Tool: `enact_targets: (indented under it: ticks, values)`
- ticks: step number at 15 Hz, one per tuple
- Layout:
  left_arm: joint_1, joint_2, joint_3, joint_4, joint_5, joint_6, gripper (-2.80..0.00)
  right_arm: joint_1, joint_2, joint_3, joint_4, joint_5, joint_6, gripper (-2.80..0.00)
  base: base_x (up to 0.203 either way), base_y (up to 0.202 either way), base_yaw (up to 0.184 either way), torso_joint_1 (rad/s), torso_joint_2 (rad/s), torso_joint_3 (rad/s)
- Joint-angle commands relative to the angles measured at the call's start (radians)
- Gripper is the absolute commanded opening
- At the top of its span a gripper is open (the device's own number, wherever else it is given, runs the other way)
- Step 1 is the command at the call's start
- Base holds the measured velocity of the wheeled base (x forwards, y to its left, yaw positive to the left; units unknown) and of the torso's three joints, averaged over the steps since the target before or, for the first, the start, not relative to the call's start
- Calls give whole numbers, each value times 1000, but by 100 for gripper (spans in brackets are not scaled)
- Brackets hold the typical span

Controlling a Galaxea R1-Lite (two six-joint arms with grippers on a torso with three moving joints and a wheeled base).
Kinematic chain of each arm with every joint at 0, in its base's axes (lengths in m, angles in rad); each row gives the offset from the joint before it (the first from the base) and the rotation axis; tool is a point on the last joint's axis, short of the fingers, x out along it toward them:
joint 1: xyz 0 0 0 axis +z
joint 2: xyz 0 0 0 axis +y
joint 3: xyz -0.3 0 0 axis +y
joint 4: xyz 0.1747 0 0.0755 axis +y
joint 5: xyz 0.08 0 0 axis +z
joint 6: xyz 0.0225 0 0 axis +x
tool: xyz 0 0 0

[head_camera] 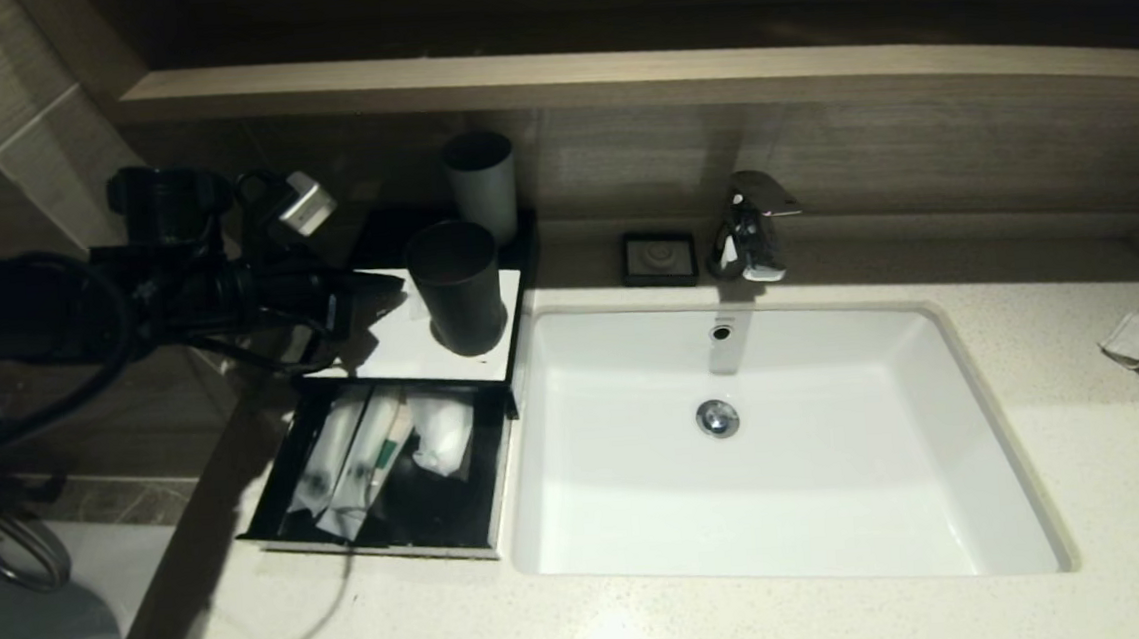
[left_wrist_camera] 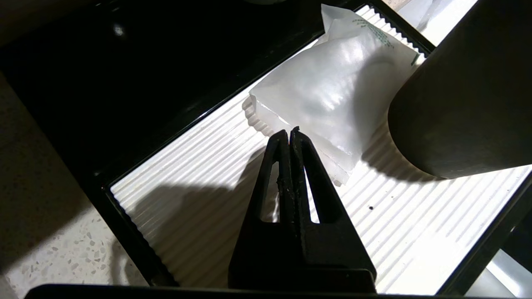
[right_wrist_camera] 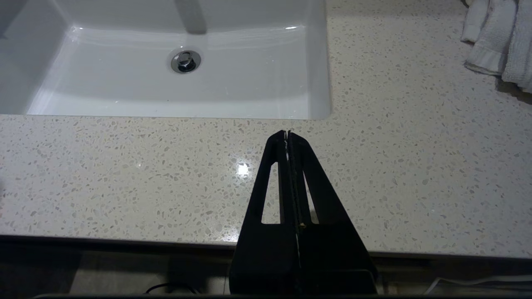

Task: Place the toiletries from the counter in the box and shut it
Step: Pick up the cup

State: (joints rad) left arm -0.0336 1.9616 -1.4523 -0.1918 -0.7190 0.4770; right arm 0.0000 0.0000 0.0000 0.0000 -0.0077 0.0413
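Left gripper (left_wrist_camera: pixel 289 132): fingers pressed flat together, with no gap showing. The tips sit right at the near edge of a packet. Nothing can be seen between them, and I cannot tell whether they touch the film.
Packet on top (left_wrist_camera: pixel 332 95): a see-through white pouch with faint green print. It lies flat on the ribbed white top of the box (head_camera: pixel 402 356), not in the drawer.
Dark cup (left_wrist_camera: pixel 461 104): stands on the same white top, just beside the pouch, at about 3 o'clock from the fingertips in the head view.
Drawer (head_camera: pixel 385 545): pulled out toward 6 o'clock. Two long packets (head_camera: pixel 334 461) and a small square packet (head_camera: pixel 442 434) lie inside.
Box position: at 9 o'clock from the sink (head_camera: pixel 990 450), on the speckled counter (head_camera: pixel 651 625).
Step in hand: probably fetching the pouch off the top so it can go into the drawer.
Doing it well: spread the fingers first, then straddle the pouch's raised edge. Pinch the film rather than pushing it along the ribs, and lift away from the cup so it is not knocked.
Still to do: slide the drawer closed.
Right gripper (right_wrist_camera: pixel 287 133): clenched and empty, parked above the counter's front edge at 6 o'clock from the sink.
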Motion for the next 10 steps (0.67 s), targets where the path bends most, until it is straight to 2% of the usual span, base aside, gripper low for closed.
enact_targets:
  ticks: [1,10]
  values:
    - [-4,9,-2,-6,-3,3,-280,0,0,0,0,0,0,-280,0,0,0,0,0,0]
    - [-25,16,-19,-46,12,2,-280,0,0,0,0,0,0,-280,0,0,0,0,0,0]
